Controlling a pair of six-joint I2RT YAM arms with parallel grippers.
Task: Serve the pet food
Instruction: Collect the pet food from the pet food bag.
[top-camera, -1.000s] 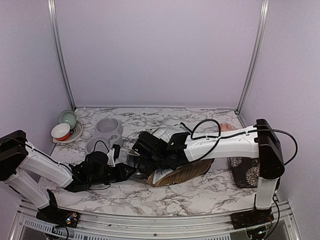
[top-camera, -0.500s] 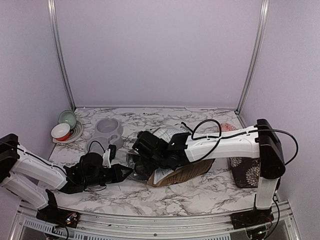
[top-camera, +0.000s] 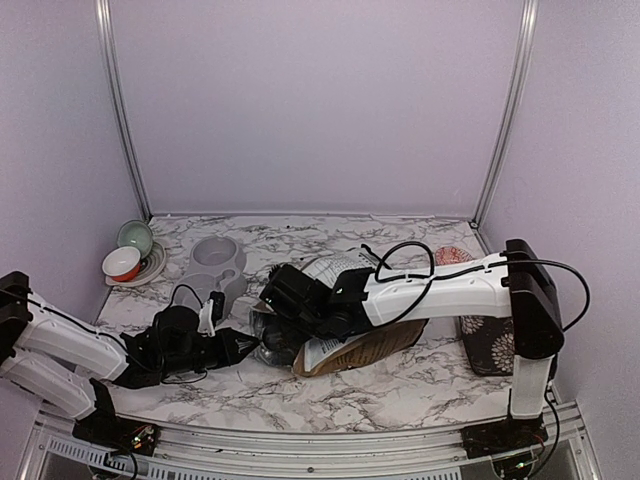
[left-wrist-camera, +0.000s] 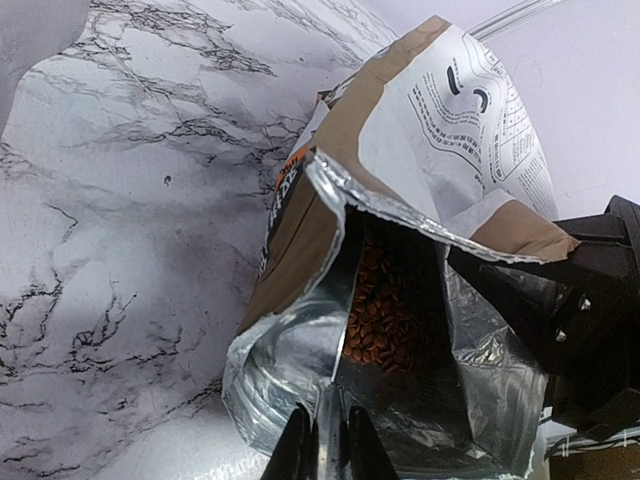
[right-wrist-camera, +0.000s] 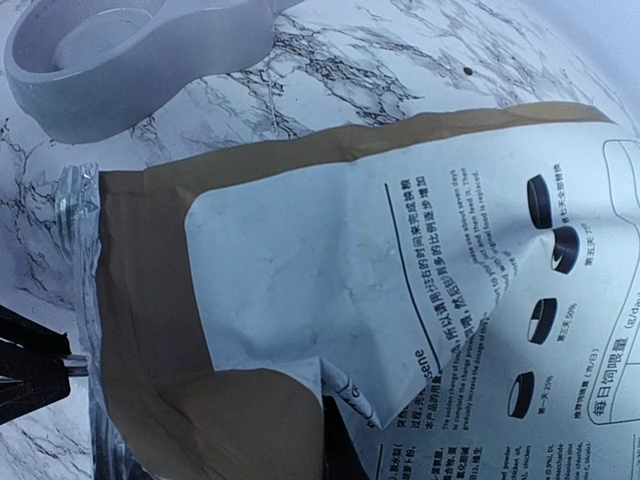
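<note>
Kibble (left-wrist-camera: 385, 320) inside dog-food bag (left-wrist-camera: 450, 130), centre of L-wrist view. Top view: bag on its side, long axis approx. left-right, mouth twd frame left (foil lining shows). L gripper (left-wrist-camera: 325, 455) pinches lower lip; R gripper (left-wrist-camera: 480, 275) clamped on upper lip.

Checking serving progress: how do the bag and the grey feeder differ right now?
The bag lies on its side, mouth open; the feeder sits flat. The bag holds kibble; the feeder's visible basin looks empty. Both are on the marble table.
</note>
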